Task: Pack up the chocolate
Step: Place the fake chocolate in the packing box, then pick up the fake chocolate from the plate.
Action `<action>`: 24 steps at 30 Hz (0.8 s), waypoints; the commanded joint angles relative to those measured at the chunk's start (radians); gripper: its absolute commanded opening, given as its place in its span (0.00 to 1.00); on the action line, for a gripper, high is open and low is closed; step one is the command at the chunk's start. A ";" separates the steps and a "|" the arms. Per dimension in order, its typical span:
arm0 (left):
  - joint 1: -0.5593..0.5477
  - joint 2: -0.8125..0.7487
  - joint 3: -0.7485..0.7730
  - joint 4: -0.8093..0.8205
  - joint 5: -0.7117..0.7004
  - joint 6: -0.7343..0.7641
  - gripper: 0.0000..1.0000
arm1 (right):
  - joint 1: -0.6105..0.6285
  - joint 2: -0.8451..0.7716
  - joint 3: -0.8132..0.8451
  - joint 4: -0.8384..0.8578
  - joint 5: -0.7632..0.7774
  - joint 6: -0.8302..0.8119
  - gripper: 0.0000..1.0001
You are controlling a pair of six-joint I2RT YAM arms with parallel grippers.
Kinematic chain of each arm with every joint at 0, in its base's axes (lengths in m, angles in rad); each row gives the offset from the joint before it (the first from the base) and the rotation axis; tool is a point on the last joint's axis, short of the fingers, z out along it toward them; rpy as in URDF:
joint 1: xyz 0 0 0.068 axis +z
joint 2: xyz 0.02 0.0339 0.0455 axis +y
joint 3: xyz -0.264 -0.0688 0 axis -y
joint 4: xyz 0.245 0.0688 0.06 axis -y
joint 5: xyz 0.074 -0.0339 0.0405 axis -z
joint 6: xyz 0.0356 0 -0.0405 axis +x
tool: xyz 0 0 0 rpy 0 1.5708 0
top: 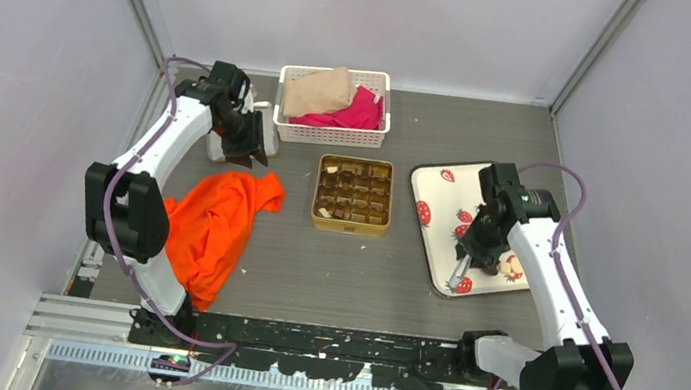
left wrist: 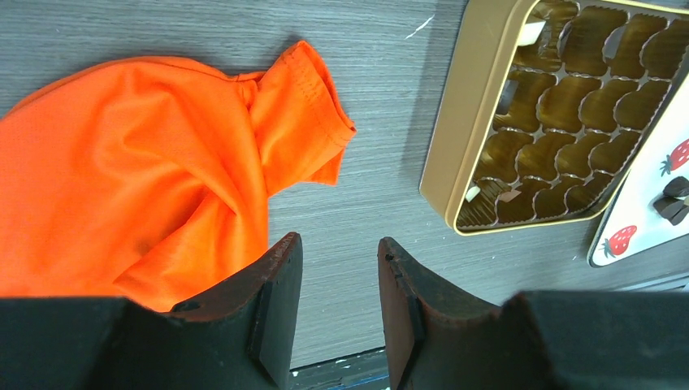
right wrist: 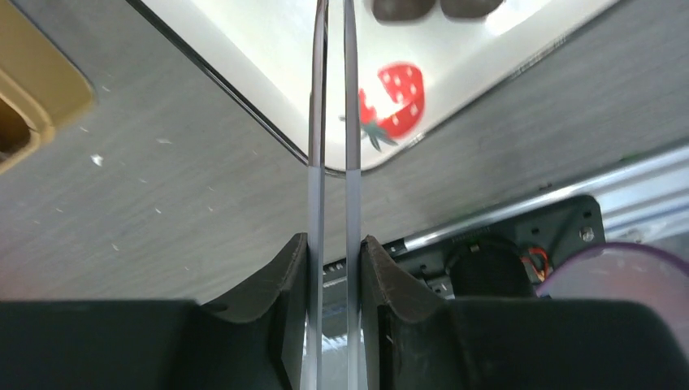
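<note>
table (top: 331, 274): dark grey woodgrain (pale walls (top: 396, 10)) | left pincer (left wrist: 340, 244): spread | right pincer (right wrist: 335, 240): pinching tweezers (right wrist: 316, 203)

My left arm (top: 173, 132) reaches far forward, jaws parted and empty. My right arm (top: 544, 262) bends inward, wrist tipped down, jaws pinching tweezers (right wrist: 316, 211).

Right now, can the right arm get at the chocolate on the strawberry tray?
Probably yes. The right gripper is shut on tweezers whose blades hang over the white tray, and two dark chocolate pieces lie close beside them with nothing between. The tips themselves run out of view.
</note>
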 commanded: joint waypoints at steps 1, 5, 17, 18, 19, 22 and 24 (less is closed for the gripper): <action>0.008 -0.001 0.050 0.013 0.008 0.014 0.41 | 0.007 -0.073 -0.057 -0.070 0.005 0.048 0.27; 0.008 -0.003 0.049 0.009 0.007 0.018 0.41 | 0.008 -0.123 -0.109 -0.091 0.001 0.077 0.34; 0.008 -0.012 0.042 0.008 0.013 0.015 0.40 | 0.008 -0.155 -0.223 -0.037 -0.064 0.117 0.39; 0.008 -0.012 0.042 0.008 0.012 0.014 0.41 | 0.008 -0.156 -0.229 -0.030 -0.068 0.117 0.39; 0.008 -0.012 0.042 0.008 0.013 0.013 0.41 | 0.006 -0.154 -0.234 -0.023 -0.077 0.117 0.40; 0.008 -0.012 0.041 0.008 0.014 0.012 0.41 | 0.008 -0.158 -0.240 0.007 -0.124 0.119 0.42; 0.008 -0.012 0.039 0.011 0.015 0.011 0.41 | 0.007 -0.164 -0.247 0.028 -0.156 0.119 0.44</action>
